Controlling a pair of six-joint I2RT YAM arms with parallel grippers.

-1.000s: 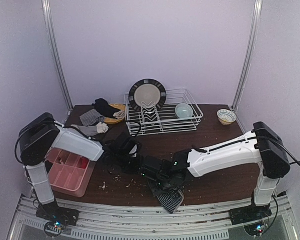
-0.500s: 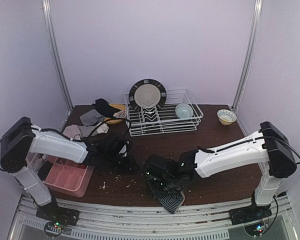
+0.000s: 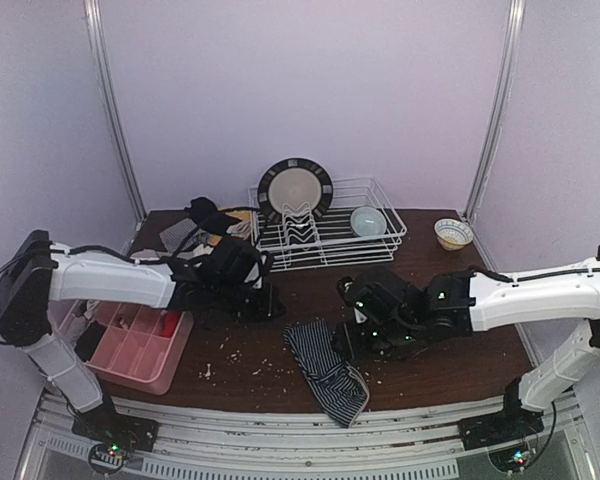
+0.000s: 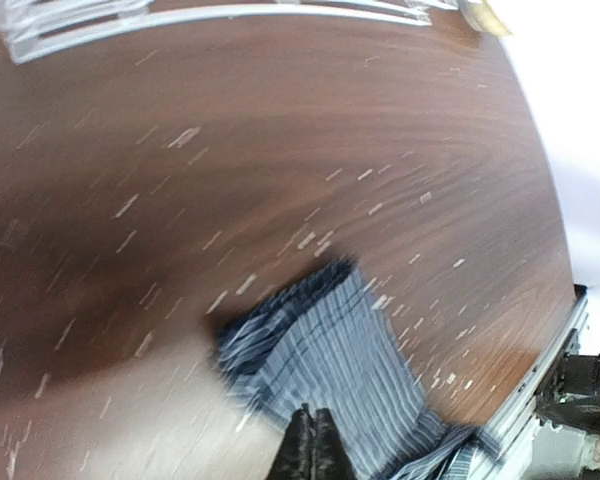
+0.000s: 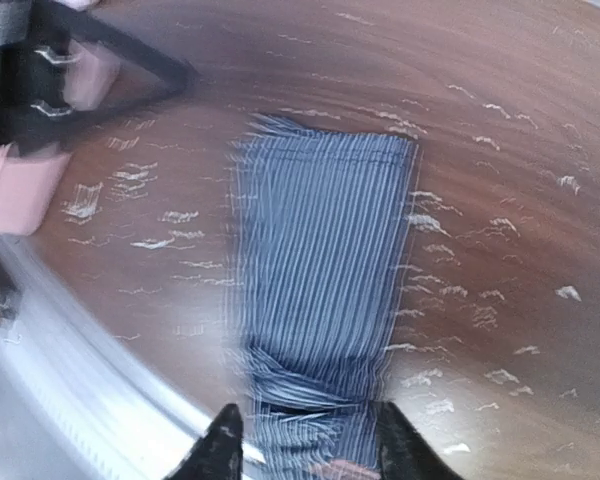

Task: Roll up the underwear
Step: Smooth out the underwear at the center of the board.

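The black-and-white striped underwear (image 3: 326, 372) lies as a long folded strip near the table's front edge, its near end bunched and hanging over the edge. It also shows in the left wrist view (image 4: 330, 355) and the right wrist view (image 5: 320, 250). My left gripper (image 3: 273, 306) is shut and empty, just left of and behind the strip's far end; its fingers (image 4: 310, 445) are pressed together. My right gripper (image 3: 344, 343) is open and empty beside the strip's right side, its fingertips (image 5: 220, 450) spread wide. More underwear, black (image 3: 210, 213) and grey (image 3: 180, 236), is piled at the back left.
A pink compartment tray (image 3: 130, 355) sits at the front left with something red (image 3: 168, 325) in it. A white wire dish rack (image 3: 325, 240) holds a dark-rimmed plate (image 3: 295, 188) and a bowl (image 3: 368, 220). Another bowl (image 3: 453, 233) stands at the back right. Crumbs are scattered on the table.
Both grippers have drawn away from the striped underwear, the right one to the right, the left one back. The strip, covered before, now lies uncovered and stretched out.
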